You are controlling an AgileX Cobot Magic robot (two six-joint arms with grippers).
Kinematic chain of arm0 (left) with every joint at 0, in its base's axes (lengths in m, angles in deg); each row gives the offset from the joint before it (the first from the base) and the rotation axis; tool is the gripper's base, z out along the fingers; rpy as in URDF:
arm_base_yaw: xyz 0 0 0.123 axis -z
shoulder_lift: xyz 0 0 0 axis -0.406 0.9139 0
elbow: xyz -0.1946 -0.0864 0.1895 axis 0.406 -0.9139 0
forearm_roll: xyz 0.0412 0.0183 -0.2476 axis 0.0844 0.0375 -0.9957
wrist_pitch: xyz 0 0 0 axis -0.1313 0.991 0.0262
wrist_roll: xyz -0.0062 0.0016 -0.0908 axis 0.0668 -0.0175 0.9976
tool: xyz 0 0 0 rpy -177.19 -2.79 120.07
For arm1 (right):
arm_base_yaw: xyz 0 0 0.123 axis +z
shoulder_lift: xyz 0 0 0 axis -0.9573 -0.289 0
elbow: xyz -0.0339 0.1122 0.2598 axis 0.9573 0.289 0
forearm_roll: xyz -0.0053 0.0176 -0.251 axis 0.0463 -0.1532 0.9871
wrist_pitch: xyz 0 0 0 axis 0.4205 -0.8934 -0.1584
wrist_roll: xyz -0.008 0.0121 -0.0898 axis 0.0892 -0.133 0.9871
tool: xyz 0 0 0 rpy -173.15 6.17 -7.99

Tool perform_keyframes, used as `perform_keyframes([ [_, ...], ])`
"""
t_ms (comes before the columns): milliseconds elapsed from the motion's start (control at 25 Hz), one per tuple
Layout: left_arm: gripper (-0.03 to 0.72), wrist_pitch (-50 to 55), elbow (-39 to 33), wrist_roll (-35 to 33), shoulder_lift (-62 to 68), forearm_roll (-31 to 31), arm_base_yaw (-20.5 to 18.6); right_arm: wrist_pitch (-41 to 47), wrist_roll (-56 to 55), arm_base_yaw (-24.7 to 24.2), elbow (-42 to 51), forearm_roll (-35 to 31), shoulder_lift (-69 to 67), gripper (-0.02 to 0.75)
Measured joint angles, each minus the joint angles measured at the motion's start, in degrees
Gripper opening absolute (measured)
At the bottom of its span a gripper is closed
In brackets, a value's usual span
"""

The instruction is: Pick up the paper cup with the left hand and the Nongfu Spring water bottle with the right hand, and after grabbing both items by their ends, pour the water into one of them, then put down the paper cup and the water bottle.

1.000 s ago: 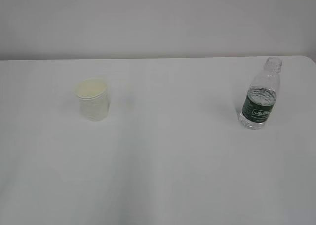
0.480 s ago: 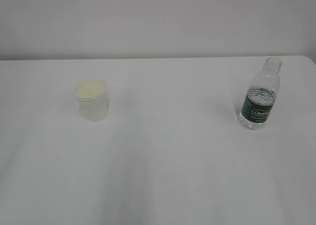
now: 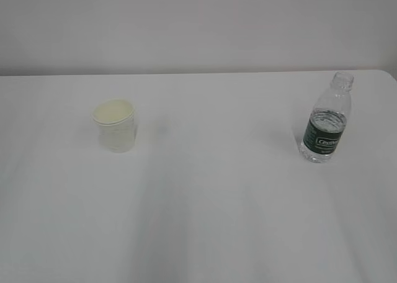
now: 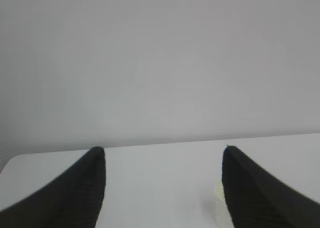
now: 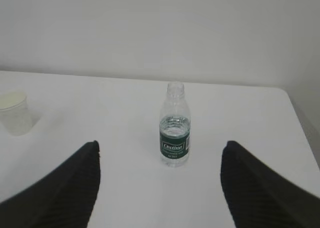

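Both grippers have risen since a moment ago: the black left gripper (image 4: 164, 188) is spread and empty with the small white paper cup (image 4: 219, 192) by its right finger, the right gripper (image 5: 160, 188) gaping before the clear green-labelled water bottle (image 5: 174, 125).
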Motion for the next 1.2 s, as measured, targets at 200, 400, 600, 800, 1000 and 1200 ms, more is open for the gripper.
perform_keyframes([
  [200,0.524,-6.18,0.0,-0.1,5.32,-1.21,3.53,-8.28,0.64,0.0,0.0,0.12,-4.75,0.573],
  [400,0.524,-7.07,0.0,-0.1,10.21,-3.22,7.25,-11.53,1.79,0.0,0.0,0.12,-8.45,0.573],
  [600,0.524,-7.07,0.0,-0.1,15.08,-4.9,9.06,-12.72,3.28,0.0,0.0,0.12,-9.23,0.573],
  [800,0.524,-7.92,-0.23,-0.1,18.05,-8.52,9.23,-16.1,3.41,0.0,0.0,0.11,-9.23,0.573],
  [1000,0.524,-12.68,-0.31,-0.1,19.05,-9.32,9.23,-16.73,3.41,0.0,0.0,-0.12,-9.45,0.573],
  [1200,0.524,-17.97,-0.31,-0.1,22.74,-9.53,9.92,-19.1,3.5,0.0,0.0,-0.24,-11.84,0.573],
])
